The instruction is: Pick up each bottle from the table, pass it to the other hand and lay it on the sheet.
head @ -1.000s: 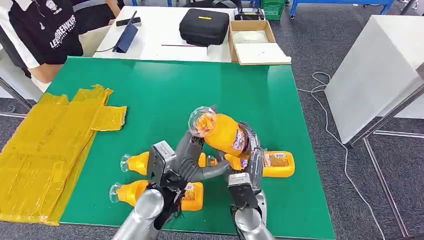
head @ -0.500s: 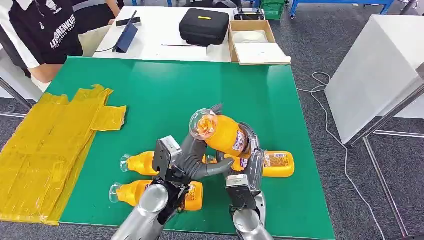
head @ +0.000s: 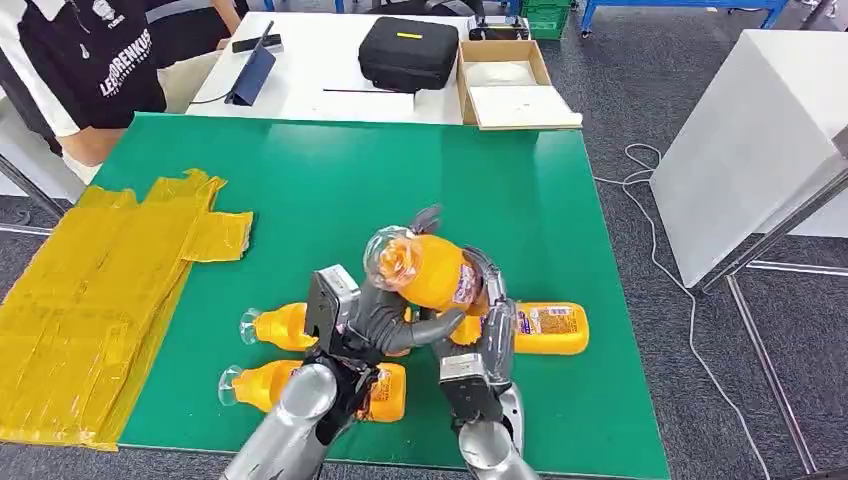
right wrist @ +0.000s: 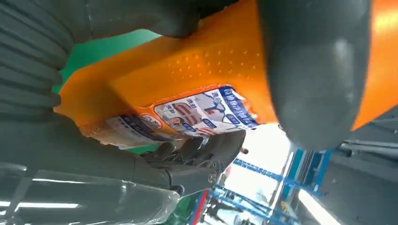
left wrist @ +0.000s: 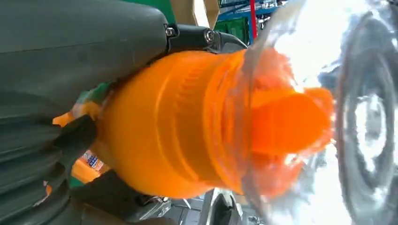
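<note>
**Handover in progress, no bottle on the sheet yet**

Green bench point(head: 330, 170). The yellow sheet point(head: 90, 290) lies well off to the left hand's outer side and carries no bottle, so as far as the pictures show every placement is left to do. Three bottles lie on the bench: one just beyond the right hand point(head: 550, 328), two under and beside the left forearm point(head: 275, 325) point(head: 262, 385).

The raised bottle point(head: 425, 272) sits tilted between the hands, clear cap toward the left. Right hand point(head: 480, 310) grips its labelled body, fingers wrapped round. Left hand point(head: 385, 315) has thumb and fingers against the neck end; both hold it, by my reading. Release by the right appears not yet done.
</note>
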{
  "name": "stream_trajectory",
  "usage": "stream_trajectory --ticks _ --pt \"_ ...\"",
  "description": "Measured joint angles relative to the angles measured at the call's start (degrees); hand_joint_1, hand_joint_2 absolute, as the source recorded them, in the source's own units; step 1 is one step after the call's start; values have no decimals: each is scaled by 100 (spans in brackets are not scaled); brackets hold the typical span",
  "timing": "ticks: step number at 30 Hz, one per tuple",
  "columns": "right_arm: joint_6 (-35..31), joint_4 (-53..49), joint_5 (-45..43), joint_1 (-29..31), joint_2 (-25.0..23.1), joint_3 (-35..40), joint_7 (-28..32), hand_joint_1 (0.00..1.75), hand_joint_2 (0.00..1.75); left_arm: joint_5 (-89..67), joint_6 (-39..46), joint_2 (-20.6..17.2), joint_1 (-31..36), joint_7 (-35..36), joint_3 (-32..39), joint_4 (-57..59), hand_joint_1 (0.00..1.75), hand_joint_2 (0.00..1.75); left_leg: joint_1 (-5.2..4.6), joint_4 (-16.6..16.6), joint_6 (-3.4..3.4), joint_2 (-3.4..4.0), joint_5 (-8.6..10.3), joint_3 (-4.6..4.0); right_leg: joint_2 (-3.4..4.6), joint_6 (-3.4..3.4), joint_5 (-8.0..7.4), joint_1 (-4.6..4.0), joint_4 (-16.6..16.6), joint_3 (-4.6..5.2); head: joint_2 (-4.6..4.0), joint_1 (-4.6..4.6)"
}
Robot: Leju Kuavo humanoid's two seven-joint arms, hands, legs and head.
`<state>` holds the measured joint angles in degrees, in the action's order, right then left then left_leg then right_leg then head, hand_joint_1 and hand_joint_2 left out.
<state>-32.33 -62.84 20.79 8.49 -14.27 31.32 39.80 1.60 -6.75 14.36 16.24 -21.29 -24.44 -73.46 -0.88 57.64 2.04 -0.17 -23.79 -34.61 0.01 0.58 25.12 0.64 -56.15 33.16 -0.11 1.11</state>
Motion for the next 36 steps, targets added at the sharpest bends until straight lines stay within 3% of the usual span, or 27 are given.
stream_trajectory --ticks 14,15,16,36 --pt "114 55 190 22 -7 181 -146 175 175 138 20 0 -10 -90 133 0 5 175 0 0 0 0 0 0 0 0 0 0 0 0 0 0" --pt "120 65 199 34 -15 181 -146 175 175 146 20 0 -10 -107 140 0 134 175 0 0 0 0 0 0 0 0 0 0 0 0 0 -2" --pt "129 72 205 43 -24 183 -153 175 175 164 20 0 -10 -122 155 0 175 175 0 0 0 0 0 0 0 0 0 0 0 0 0 0" --pt "192 175 170 113 -98 186 -177 175 175 177 4 59 -61 -203 310 -15 175 175 0 0 0 1 0 0 0 0 0 0 0 0 0 0"
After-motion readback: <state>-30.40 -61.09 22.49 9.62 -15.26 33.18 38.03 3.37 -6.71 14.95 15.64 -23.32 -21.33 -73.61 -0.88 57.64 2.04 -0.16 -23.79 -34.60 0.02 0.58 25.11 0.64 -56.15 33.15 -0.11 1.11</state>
